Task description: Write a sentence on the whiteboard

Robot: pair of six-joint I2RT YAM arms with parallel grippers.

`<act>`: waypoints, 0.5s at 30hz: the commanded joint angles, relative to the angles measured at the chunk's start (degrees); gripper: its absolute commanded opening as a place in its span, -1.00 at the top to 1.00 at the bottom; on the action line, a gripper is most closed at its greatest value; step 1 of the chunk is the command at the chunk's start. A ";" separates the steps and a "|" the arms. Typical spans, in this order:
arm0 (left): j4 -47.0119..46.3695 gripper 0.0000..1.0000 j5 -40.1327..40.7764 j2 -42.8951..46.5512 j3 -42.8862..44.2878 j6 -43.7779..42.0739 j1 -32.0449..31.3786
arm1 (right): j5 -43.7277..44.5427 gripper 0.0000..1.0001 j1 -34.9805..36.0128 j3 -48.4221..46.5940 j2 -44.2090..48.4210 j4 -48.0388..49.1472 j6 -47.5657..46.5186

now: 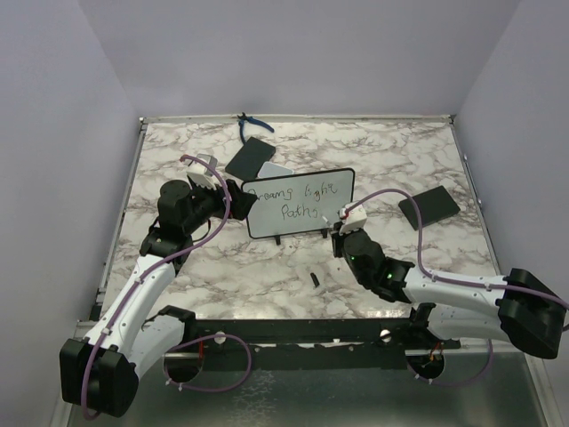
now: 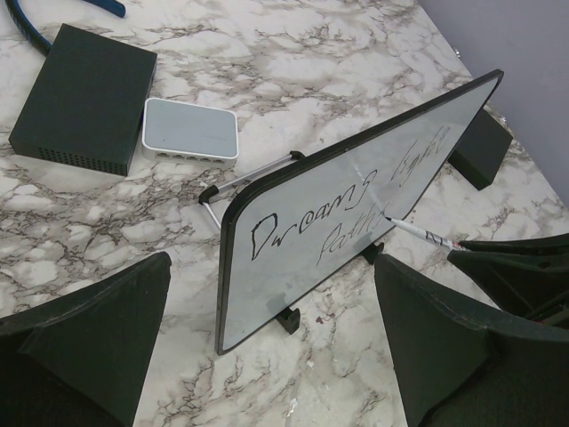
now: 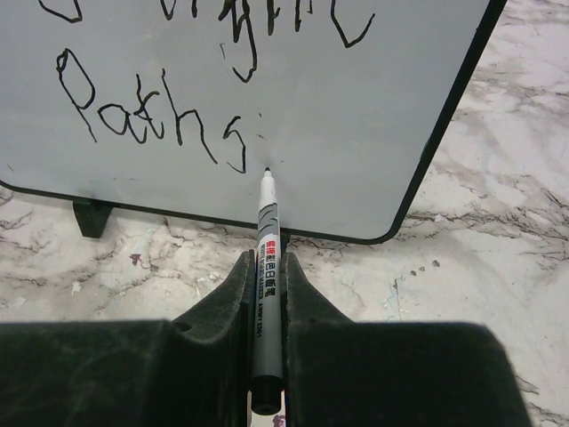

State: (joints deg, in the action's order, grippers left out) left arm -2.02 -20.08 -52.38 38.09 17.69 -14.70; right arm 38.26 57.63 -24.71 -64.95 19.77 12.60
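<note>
The whiteboard [image 1: 326, 218] stands upright on its two black feet in the middle of the table. The sentence [image 1: 297, 197] reads "Dreams light" over "Paths" [image 3: 147, 116]. My right gripper [image 3: 266, 267] is shut on a grey-white marker [image 3: 267, 240], whose tip touches the board just right of the last "s". My left gripper [image 2: 271, 347] is open at the board's left end. The board's lower left corner [image 2: 227, 342] sits well below the wide-spread fingers [image 2: 89, 329] without touching them. The marker [image 2: 422, 233] also shows in the left wrist view, against the whiteboard [image 2: 293, 267].
A black flat box [image 1: 250, 157] and a small grey-white pad [image 1: 276, 171] lie behind the board. Another black rectangle [image 1: 429, 206] lies at the right. A blue-handled tool [image 1: 252, 127] rests at the back edge. A small black cap [image 1: 315, 278] lies in front of the board.
</note>
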 commanded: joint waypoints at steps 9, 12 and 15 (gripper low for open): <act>-0.40 -0.94 -0.23 0.79 -0.51 -0.42 0.28 | 1.73 0.99 -0.39 -1.04 -2.05 2.46 -0.47; -0.39 -0.94 -0.30 0.77 -0.55 -0.42 0.27 | 1.75 0.99 -0.41 -1.13 -1.54 2.47 -0.82; -0.43 -0.94 -0.30 0.72 -0.55 -0.39 0.28 | 1.98 0.99 -0.41 -1.22 -1.25 2.36 -1.09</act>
State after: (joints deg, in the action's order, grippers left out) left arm -2.02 -20.08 -52.38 38.09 17.69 -14.70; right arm 38.28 57.63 -24.71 -66.65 20.29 12.32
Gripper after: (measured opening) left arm 0.974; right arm 0.110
